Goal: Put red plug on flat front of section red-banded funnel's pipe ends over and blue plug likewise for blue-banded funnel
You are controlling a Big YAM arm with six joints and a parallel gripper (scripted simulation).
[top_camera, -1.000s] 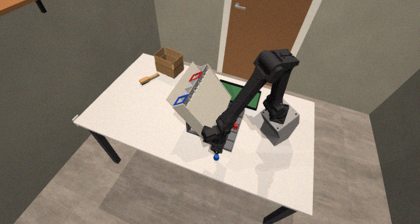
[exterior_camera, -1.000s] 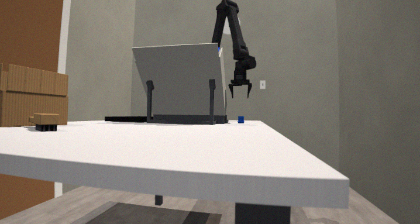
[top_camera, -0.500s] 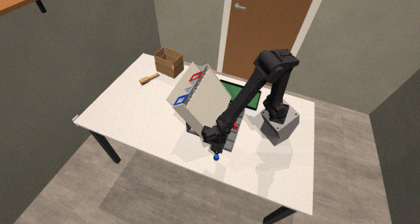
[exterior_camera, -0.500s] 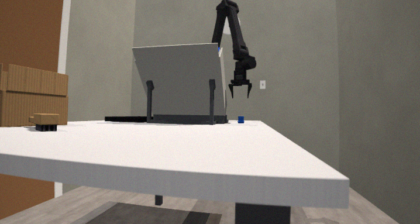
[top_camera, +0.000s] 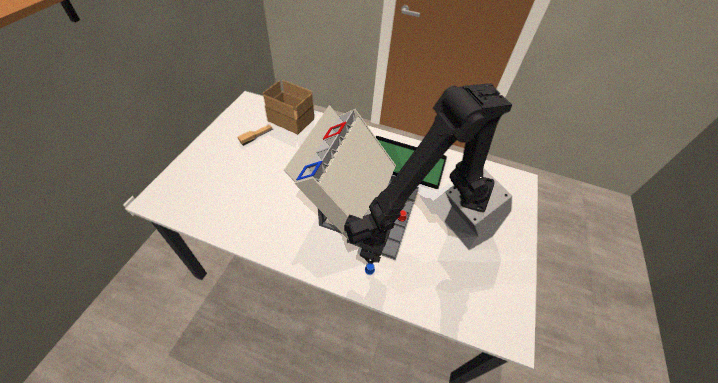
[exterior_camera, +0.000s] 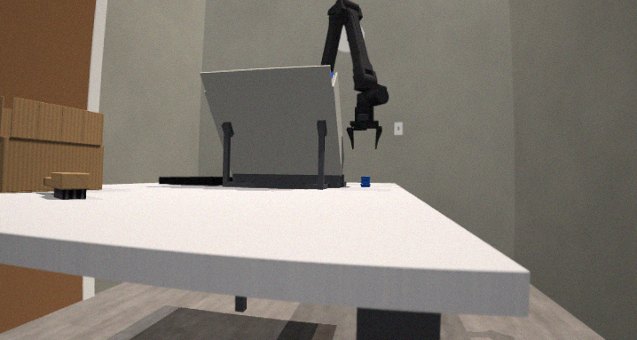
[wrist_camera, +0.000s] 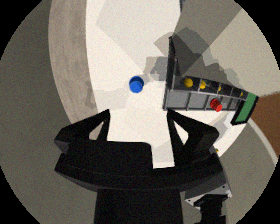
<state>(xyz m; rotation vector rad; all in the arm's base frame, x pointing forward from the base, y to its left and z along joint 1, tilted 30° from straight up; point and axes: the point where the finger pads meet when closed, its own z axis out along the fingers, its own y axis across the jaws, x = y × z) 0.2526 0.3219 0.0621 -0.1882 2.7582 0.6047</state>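
Note:
The blue plug [top_camera: 370, 268] stands on the white table just past the front end of the grey sectioned tray [top_camera: 396, 232]; it also shows in the exterior view [exterior_camera: 365, 181] and in the wrist view [wrist_camera: 136, 84]. My gripper [exterior_camera: 364, 139] hangs open and empty well above the blue plug; it also shows in the top view [top_camera: 369, 255]. The red plug [top_camera: 402, 214] sits on the flat front part of one tray section, also in the wrist view [wrist_camera: 216, 104]. Yellow marbles [wrist_camera: 203, 84] lie in some sections. The red-banded funnel [top_camera: 334, 130] and blue-banded funnel [top_camera: 308, 170] top the tilted cover [top_camera: 351, 174].
A green marble tray lies behind the cover. A cardboard box [top_camera: 288, 105] and a wooden brush [top_camera: 254, 134] sit at the table's far left. The arm's base [top_camera: 476, 211] stands at the right. The table's front edge is close to the blue plug.

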